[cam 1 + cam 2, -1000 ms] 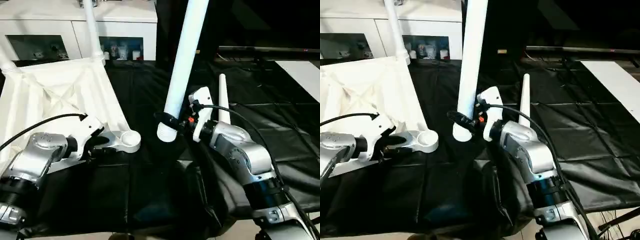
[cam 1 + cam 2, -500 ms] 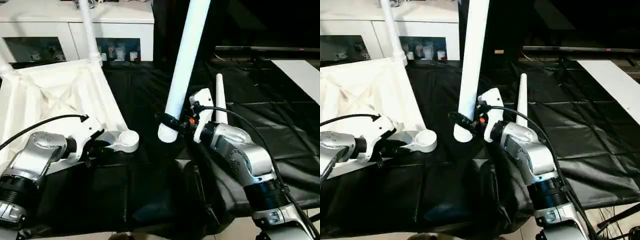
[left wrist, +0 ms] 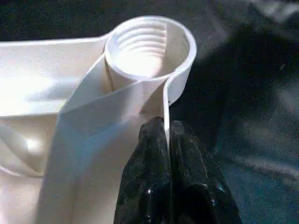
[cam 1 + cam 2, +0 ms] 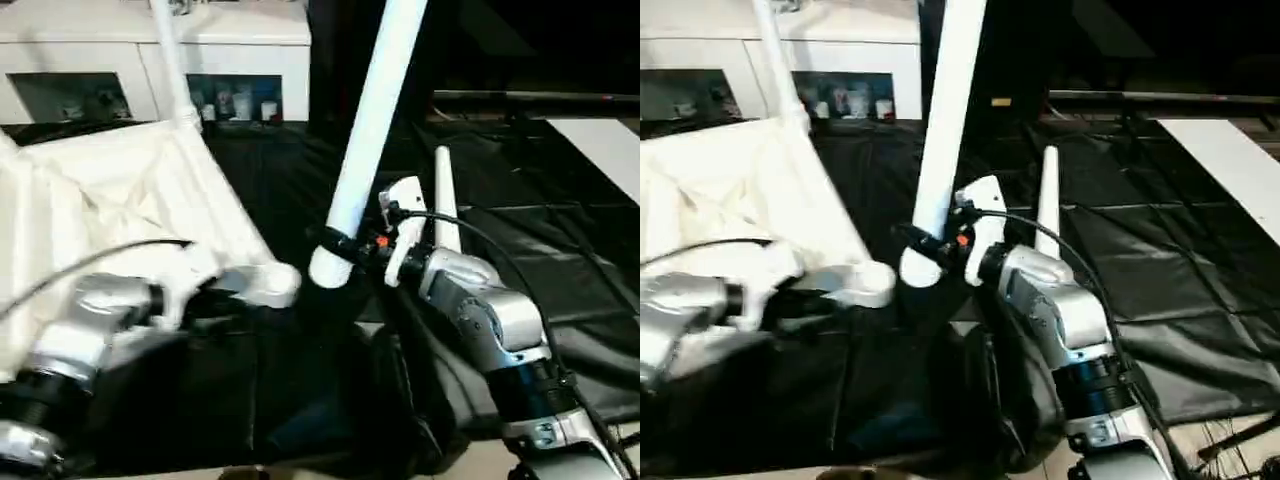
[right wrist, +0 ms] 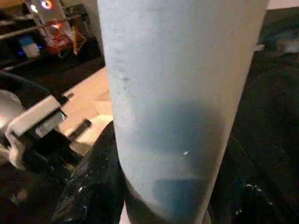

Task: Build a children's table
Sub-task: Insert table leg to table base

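Observation:
The children's table top (image 4: 120, 200) lies upside down on the left, white and rimmed, with one leg (image 4: 170, 60) standing in its far corner. My left gripper (image 3: 165, 128) is shut on the thin rim wall just left of the near corner's threaded socket (image 3: 149, 51). To the right of that socket (image 4: 272, 283), my right gripper (image 4: 345, 243) is shut on a long white leg (image 4: 372, 120). That leg tilts upward with its thick end down, just above the black sheet. The held leg (image 5: 177, 93) spans most of the right wrist view.
Another white leg (image 4: 443, 200) lies on the black-sheeted table behind my right wrist. A white glass-door cabinet (image 4: 250, 50) stands at the back left. A white panel (image 4: 605, 150) lies at the far right. Black sheet folds bunch up near the front edge.
My left gripper's fingers have closed onto the table top's rim, and the near corner socket has shifted a little to the right, toward the held leg. The right arm holds the leg as before.

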### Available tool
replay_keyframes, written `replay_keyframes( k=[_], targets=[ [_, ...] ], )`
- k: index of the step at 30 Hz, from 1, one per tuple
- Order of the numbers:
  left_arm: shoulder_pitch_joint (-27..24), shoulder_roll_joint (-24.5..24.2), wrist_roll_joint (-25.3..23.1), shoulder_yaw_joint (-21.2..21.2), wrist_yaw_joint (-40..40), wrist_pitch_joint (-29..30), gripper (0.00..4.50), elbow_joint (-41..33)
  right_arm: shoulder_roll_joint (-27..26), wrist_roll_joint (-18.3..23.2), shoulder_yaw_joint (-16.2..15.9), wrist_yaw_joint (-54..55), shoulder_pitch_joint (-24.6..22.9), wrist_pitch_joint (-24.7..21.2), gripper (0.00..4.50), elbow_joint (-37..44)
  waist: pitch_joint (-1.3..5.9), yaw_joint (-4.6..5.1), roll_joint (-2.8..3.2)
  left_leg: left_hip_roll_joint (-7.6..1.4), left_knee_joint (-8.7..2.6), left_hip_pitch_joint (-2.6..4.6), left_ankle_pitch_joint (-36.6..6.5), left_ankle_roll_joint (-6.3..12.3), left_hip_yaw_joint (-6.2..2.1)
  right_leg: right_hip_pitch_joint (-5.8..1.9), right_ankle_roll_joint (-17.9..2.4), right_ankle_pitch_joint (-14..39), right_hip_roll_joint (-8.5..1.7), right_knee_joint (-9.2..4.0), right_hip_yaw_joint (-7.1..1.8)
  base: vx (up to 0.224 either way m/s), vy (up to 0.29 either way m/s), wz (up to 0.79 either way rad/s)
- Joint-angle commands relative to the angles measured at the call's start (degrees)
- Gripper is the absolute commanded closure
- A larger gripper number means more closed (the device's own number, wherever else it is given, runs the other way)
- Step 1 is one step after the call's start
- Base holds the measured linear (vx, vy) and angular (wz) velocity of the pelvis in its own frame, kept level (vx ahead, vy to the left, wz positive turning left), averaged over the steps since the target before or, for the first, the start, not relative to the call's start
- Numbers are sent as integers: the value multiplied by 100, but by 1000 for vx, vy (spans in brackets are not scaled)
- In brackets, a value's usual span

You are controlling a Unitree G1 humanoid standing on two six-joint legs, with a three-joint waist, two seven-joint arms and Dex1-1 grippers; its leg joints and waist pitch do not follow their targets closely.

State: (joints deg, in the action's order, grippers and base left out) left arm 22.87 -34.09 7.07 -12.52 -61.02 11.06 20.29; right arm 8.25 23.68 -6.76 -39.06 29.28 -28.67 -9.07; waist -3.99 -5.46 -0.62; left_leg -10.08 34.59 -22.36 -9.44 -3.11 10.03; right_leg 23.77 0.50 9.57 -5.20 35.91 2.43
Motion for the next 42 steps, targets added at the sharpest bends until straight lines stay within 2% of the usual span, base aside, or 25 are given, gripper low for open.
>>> replay_keyframes(
  k=[1, 5, 9, 12, 13, 14, 16, 17, 18, 19, 21, 23, 28, 34, 37, 42],
  targets=[
    [11, 253, 234, -176, -91, -327, 450, -206, -2, 126, 70, -66, 126, -108, 264, 228, 458, 27, 103, -242, -493, 180, -1996, -341, -75, -185, -1145, 1524, -271, -427, -219, 0, 0, 0],
    [14, 207, -280, -481, -53, -484, 450, 50, 39, 32, -77, -172, 128, -133, 264, 230, 440, 9, 79, -245, -510, 173, -2005, -352, -78, -187, -993, 1762, -269, -450, -218, 0, 0, 0],
    [27, 40, -713, -691, -13, -333, 450, 204, 81, -147, -226, -184, 196, -53, 264, 125, 393, 20, 78, -248, -533, 221, -2461, -488, -113, -135, -795, 2581, -293, -524, -218, 0, 0, 0],
    [24, 41, -749, -643, 72, -133, 450, 189, 67, -209, -259, -164, 252, -5, 264, 68, 365, 55, 39, -240, -528, 249, -2715, -514, -136, -103, -641, 3135, -317, -594, -213, 0, 0, 0],
    [11, 64, -687, -583, 94, -88, 450, 120, 51, -221, -268, -158, 278, 3, 264, 44, 367, 58, 49, -243, -525, 255, -2735, -513, -144, -98, -629, 3199, -323, -592, -212, 0, 0, 0],
    [-18, 71, -619, -532, 99, -89, 450, 3, 35, -247, -288, -156, 303, 14, 264, 16, 357, 75, 24, -244, -524, 248, -2757, -498, -151, -91, -584, 3330, -327, -609, -207, 0, 0, 0],
    [-60, 62, -575, -491, 134, 32, 450, -134, 26, -264, -307, -161, 298, 10, 264, 30, 348, 88, 26, -242, -525, 250, -2821, -495, -163, -75, -516, 3494, -328, -636, -200, 0, 0, 0],
    [-78, 84, -469, -431, 108, 149, 394, -197, 18, -262, -308, -159, 294, 3, 264, 40, 348, 105, 3, -248, -539, 234, -2832, -498, -172, -83, -508, 3489, -324, -635, -190, 0, 0, 0],
    [-89, 105, -395, -381, 99, 258, 394, -243, 11, -256, -311, -159, 296, 0, 264, 38, 359, 107, 21, -250, -546, 236, -2831, -502, -179, -86, -524, 3414, -318, -622, -186, 0, 0, 0],
    [-125, 123, -302, -300, 105, 357, 394, -333, -2, -246, -319, -159, 299, -7, 264, 36, 359, 117, -17, -253, -546, 235, -2822, -499, -167, -78, -539, 3352, -311, -616, -187, 0, 0, 0],
    [-174, 118, -309, -234, 186, 400, 358, -452, -14, -253, -327, -179, 301, -13, 264, 33, 367, 121, -6, -256, -562, 208, -2719, -476, -165, -96, -646, 3017, -301, -578, -196, 0, 0, 0],
    [-207, 92, -306, -198, 226, 489, 348, -574, -21, -264, -330, -187, 311, -10, 264, 17, 374, 115, -3, -253, -560, 216, -2631, -450, -145, -95, -696, 2785, -291, -568, -207, 0, 0, 0],
    [-351, -74, -248, -66, 253, 935, 348, -1053, -25, -277, -309, -213, 344, 4, 264, -35, 390, 106, -1, -253, -563, 184, -2266, -385, -113, -144, -866, 2167, -273, -497, -217, 0, 0, 0],
    [-524, -273, -229, 103, 307, 1153, 348, -1316, -21, -282, -321, -217, 325, 7, 264, -19, 413, 103, 16, -239, -547, 153, -1787, -301, -79, -205, -1003, 1550, -253, -448, -216, 0, 0, 0],
    [-615, -365, -186, 165, 313, 1263, 348, -1477, -17, -295, -316, -217, 317, 15, 264, -21, 406, 111, 26, -231, -548, 159, -1820, -304, -81, -202, -982, 1639, -238, -452, -214, 0, 0, 0],
    [-783, -556, -58, 287, 270, 1460, 348, -1791, -26, -299, -292, -216, 323, 24, 264, -37, 382, 180, 44, -238, -565, 183, -2112, -355, -95, -170, -998, 1844, -225, -477, -211, 0, 0, 0]
  ],
)
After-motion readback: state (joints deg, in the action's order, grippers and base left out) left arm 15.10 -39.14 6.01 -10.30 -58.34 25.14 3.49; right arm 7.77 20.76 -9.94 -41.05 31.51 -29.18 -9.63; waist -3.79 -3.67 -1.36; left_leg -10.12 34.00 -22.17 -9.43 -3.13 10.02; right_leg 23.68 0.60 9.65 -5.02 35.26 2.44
